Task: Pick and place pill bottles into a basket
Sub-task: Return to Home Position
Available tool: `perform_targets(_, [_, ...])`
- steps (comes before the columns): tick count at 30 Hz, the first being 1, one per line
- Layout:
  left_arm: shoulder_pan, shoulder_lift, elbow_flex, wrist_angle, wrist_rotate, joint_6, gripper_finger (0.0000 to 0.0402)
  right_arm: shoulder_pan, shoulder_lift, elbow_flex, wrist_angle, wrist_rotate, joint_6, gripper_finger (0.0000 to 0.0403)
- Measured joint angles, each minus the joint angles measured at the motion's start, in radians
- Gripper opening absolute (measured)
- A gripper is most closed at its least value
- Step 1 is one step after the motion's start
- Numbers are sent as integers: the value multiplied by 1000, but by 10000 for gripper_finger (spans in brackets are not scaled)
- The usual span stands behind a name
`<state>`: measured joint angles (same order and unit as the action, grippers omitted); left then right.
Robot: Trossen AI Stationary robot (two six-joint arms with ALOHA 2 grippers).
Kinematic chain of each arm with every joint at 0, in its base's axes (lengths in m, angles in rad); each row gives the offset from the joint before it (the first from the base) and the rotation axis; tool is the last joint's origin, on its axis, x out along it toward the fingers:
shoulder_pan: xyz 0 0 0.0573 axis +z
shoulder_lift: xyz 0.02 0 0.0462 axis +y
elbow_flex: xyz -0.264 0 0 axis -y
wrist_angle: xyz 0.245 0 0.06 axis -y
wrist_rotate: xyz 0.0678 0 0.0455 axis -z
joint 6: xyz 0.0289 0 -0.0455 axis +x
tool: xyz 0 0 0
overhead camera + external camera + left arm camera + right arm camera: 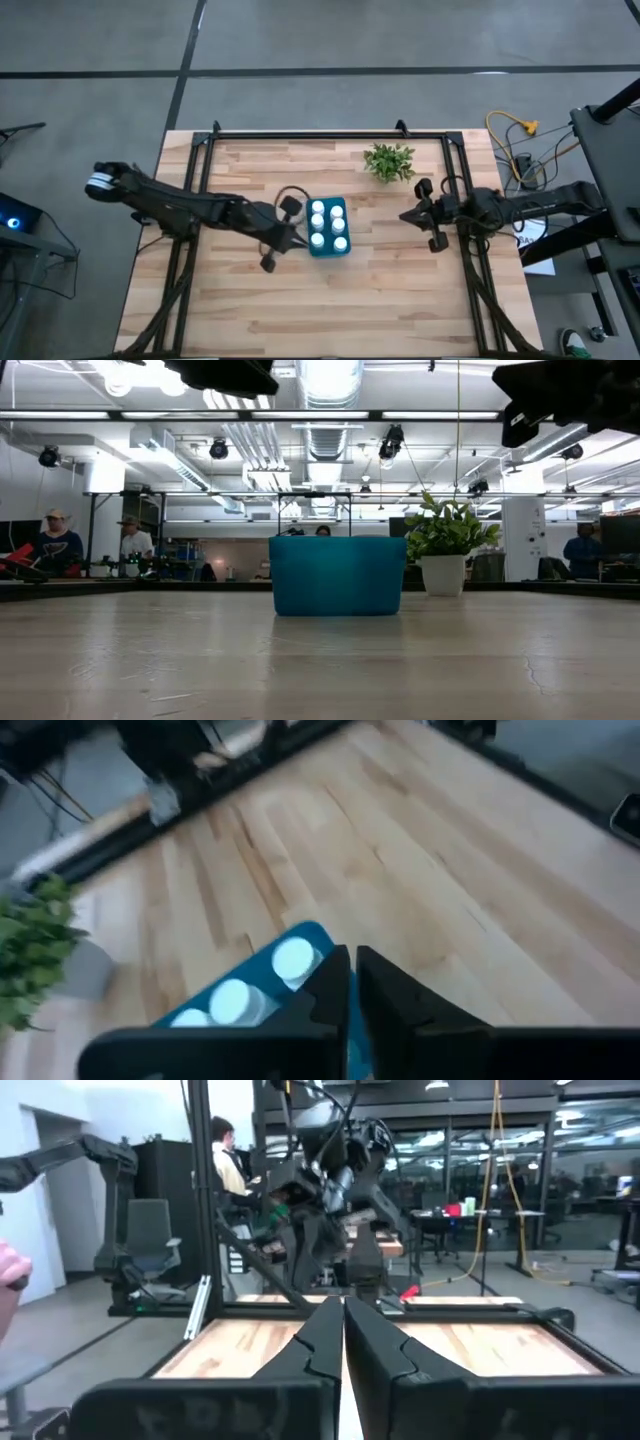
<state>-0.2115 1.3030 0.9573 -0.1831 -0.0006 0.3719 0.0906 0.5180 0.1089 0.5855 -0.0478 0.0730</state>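
Observation:
The teal-blue basket (328, 228) stands at the table's middle; it also shows in the low view (337, 575). Several white pill bottles (328, 226) stand upright inside it, and their round caps (293, 960) show in the left wrist view. My left gripper (300, 240) is shut and empty, above the basket's left edge (310, 932). My right gripper (404, 215) is shut and empty, to the right of the basket and apart from it; its fingers (343, 1330) point toward the left arm.
A small green plant in a white pot (389, 160) stands on the table at the far side, right of the basket; it also shows in the low view (445, 550). A black frame rail (330, 135) runs along the far edge. People show in the room beyond.

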Motion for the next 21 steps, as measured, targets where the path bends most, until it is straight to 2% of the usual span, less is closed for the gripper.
perform_targets(12, [0, -186, -172, 158, 0, 0, 1, 1, -352, -1, -259, 74, -31, 8])
perform_targets(17, [0, -247, -213, 170, 0, 0, 1, 2, -499, -3, -298, 77, -52, 8])
perform_targets(21, [0, -301, -250, 178, 1, 0, 1, 3, -516, -13, -291, 77, -75, 8])
